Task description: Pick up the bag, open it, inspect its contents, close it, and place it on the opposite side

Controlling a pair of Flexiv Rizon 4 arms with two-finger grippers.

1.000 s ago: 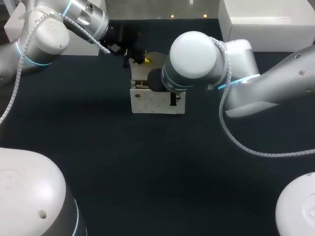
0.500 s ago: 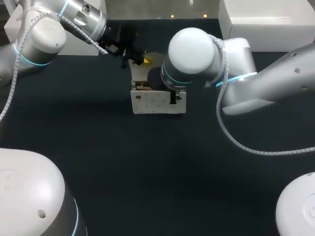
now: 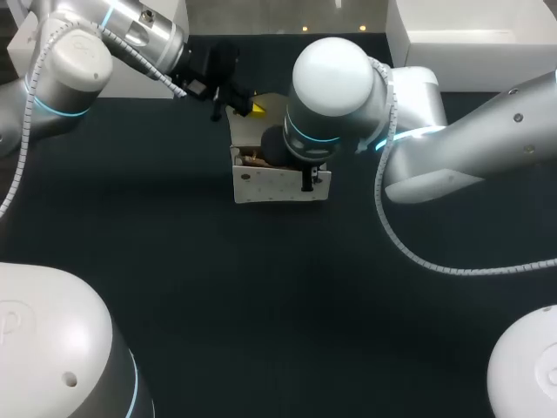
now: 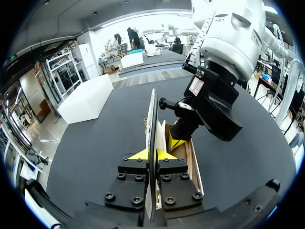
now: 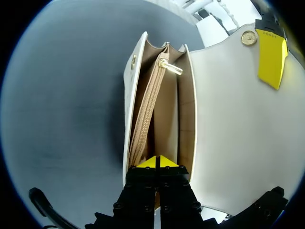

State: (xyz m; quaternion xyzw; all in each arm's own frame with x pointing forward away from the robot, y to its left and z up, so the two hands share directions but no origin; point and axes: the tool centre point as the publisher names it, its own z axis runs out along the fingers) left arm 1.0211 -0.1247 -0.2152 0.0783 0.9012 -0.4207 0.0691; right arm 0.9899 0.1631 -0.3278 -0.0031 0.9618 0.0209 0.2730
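Pinch-grip at left: the left gripper (image 4: 151, 155) is clamped on the raised flap (image 4: 152, 114) of the cream leather handbag (image 3: 278, 185). The handbag stands open toward the far side of the dark table (image 3: 261, 305). From the right, the right gripper (image 5: 157, 161) reaches down into the bag's mouth, its tips shut together beside the zip pocket (image 5: 147, 109).

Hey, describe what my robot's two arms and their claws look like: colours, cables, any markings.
Both the left arm and right arm are silver-grey with rounded white joint caps and thin glowing cyan rings. A white coiled cable runs along each. The left claw and right claw are black, bolted blocks ending in bright yellow tips.
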